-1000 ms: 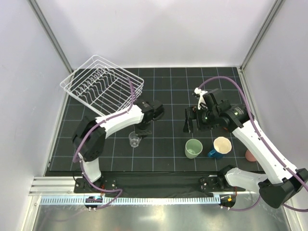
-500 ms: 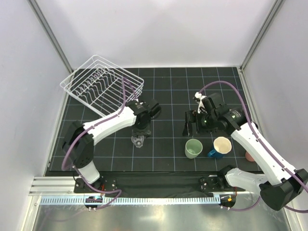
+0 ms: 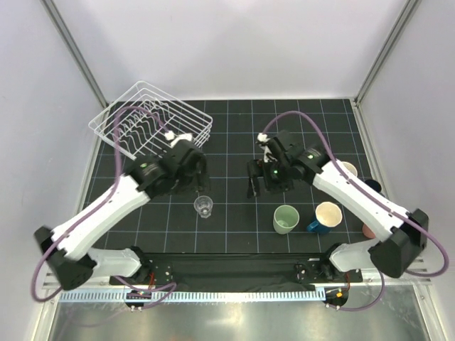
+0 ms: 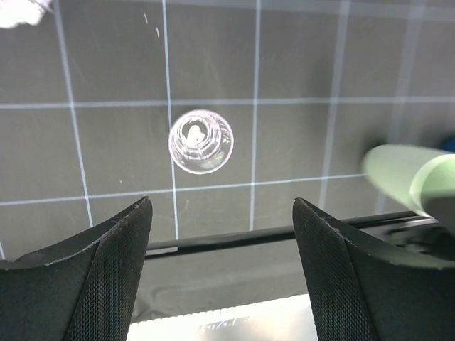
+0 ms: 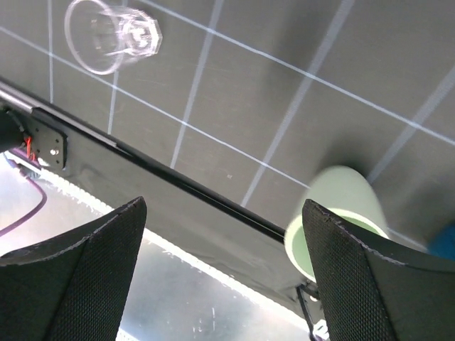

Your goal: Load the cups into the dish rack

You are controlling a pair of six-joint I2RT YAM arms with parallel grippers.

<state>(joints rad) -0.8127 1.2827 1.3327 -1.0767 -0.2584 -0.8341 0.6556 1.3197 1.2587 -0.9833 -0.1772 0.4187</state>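
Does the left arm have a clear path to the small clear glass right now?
Probably yes: the left gripper is open, the small clear glass stands alone ahead of it, only bare mat between; the pale green cup sits well aside.

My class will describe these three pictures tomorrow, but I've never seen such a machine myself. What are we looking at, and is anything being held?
Two robot arms are bolted at the near edge of a table. The wide picture is taken from above and behind them. The other two come from a camera on each wrist, with that arm's black fingers at the bottom. On the dark mat stand a wire rack, a clear glass, a green cup, a blue mug and a pink cup. The left gripper and right gripper are both open and hold nothing. No cup is in the rack yet.
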